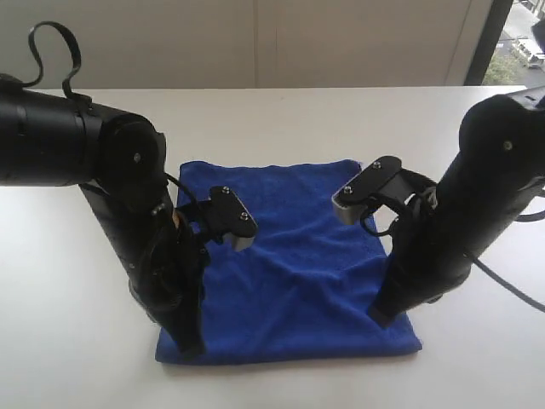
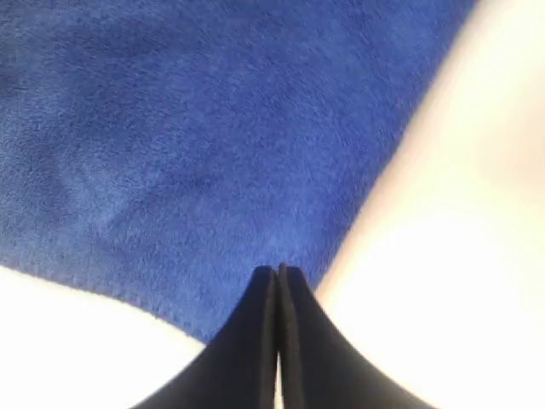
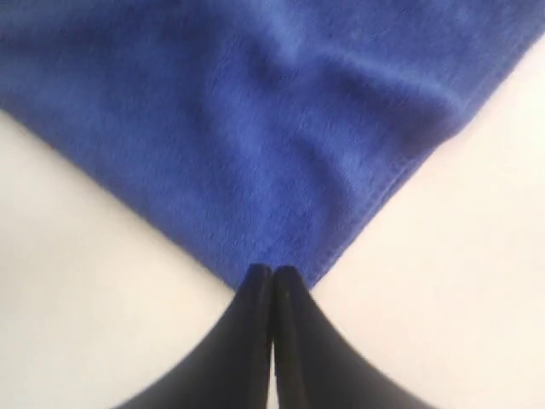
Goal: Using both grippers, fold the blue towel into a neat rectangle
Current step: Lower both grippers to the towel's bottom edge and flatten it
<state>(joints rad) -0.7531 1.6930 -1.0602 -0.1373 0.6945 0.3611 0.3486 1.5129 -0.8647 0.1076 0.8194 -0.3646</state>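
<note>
The blue towel (image 1: 298, 256) lies flat on the white table (image 1: 281, 119), with slight wrinkles across its middle. My left gripper (image 1: 192, 348) points down at the towel's near left corner. In the left wrist view the towel (image 2: 170, 128) covers the upper left of the frame behind my left gripper (image 2: 278, 271), whose fingers are pressed together with the tips just inside the corner. My right gripper (image 1: 379, 317) points down near the near right corner. The right wrist view has the towel (image 3: 281, 111) narrowing to a stitched corner right at my right gripper (image 3: 272, 271), also shut. No cloth shows between either pair of fingers.
Both black arms lean in over the towel's left and right sides. Bare white tabletop surrounds the towel. A pale wall runs behind the table, with a window strip (image 1: 519, 43) at the far right.
</note>
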